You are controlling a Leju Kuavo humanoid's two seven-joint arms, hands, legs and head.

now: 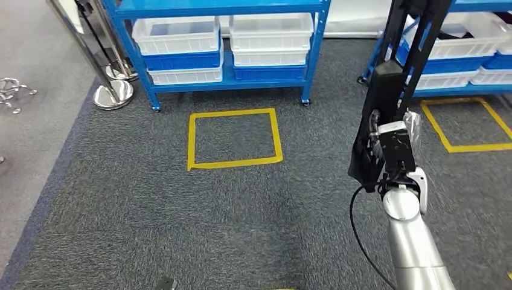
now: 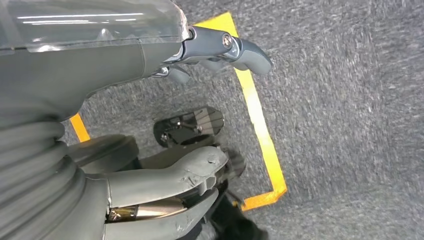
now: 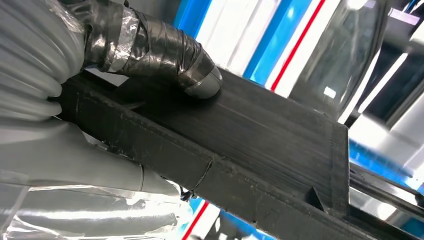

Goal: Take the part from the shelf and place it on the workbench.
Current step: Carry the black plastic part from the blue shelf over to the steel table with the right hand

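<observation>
The part [image 1: 386, 90] is a long black frame with a boxy lower end, and it stands nearly upright at the right of the head view. My right hand [image 1: 395, 151] grips its lower end, my silver forearm rising to it from below. In the right wrist view, a tape-wrapped thumb [image 3: 165, 55] presses on the flat black face of the part [image 3: 260, 135]. My left hand [image 2: 100, 70] hangs over the carpet with its thumb [image 2: 240, 47] and fingers [image 2: 185, 172] apart and nothing between them.
A blue shelf [image 1: 314, 54] with white and blue bins [image 1: 181, 36] stands ahead. A second blue shelf [image 1: 477, 48] is at the right. Yellow tape squares [image 1: 234, 138] mark the grey carpet. Chrome stanchion bases [image 1: 113, 93] stand at the left.
</observation>
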